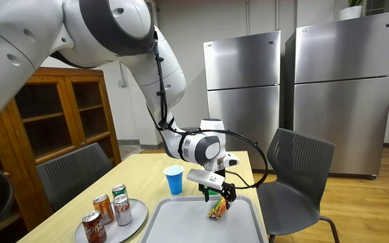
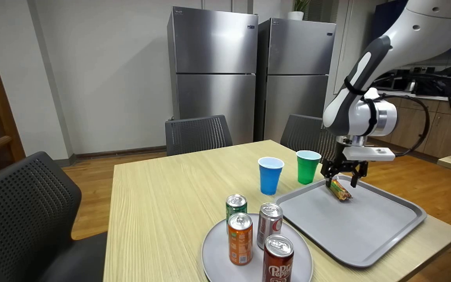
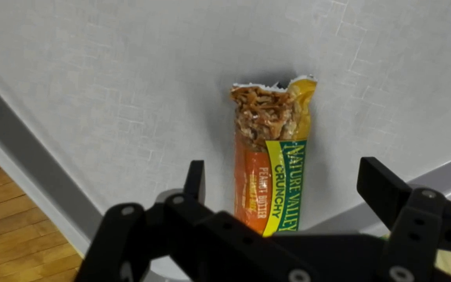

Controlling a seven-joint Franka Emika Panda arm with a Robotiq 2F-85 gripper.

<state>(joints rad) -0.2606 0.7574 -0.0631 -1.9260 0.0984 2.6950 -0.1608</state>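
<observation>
Between the wide-spread, empty jaws of your black gripper (image 3: 281, 172), an orange-and-green oblong wrapped granola bar (image 3: 272, 164) rests, presumably steadied by the rectangular grey tray (image 3: 131, 90) beneath.

4 soda cans (image 2: 241, 241), 1 blue cup (image 2: 270, 177), 1 green cup (image 2: 307, 170), 1 wrapped snack bar (image 3: 271, 156), 1 tray (image 2: 362, 225), 1 plate (image 2: 217, 252), 3 chairs (image 1: 295, 175), 2 fridges (image 1: 243, 104), 1 potted plant (image 1: 350, 12)

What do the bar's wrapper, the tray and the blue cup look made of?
Bar wrapper: probably thin, glossy plastic film, from its glints and crinkled, serrated end.
Tray: likely rigid moulded plastic, fairly matte, with a rounded raised rim and faint line pattern.
Blue cup: looks like thin plastic, smooth outside, pale inside; coated paper can't be ruled out.
</observation>
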